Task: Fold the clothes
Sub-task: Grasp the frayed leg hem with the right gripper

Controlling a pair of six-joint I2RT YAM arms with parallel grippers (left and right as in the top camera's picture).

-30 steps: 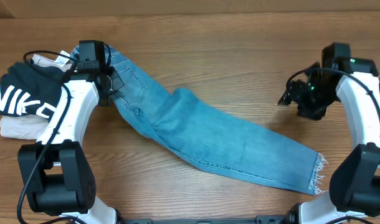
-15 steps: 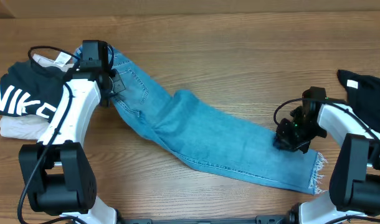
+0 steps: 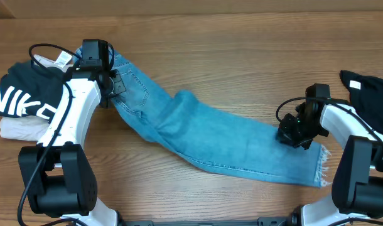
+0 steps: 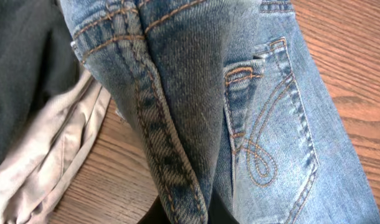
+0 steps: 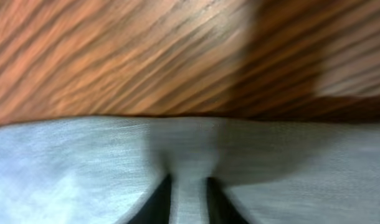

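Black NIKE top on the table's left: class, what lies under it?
A pale beige garment sticks out from beneath the black NIKE top. How far it reaches underneath, and whether anything else lies there, is covered.

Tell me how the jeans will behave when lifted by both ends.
Likely floppy: the jeans lie rumpled, with a raised fold mid-leg, so the middle should sag between the left gripper and the right gripper. Probably heavyish for cloth, given the thick seams. Slipping seems unlikely: the left gripper pinches a denim fold, and the right gripper is closing on the leg end.
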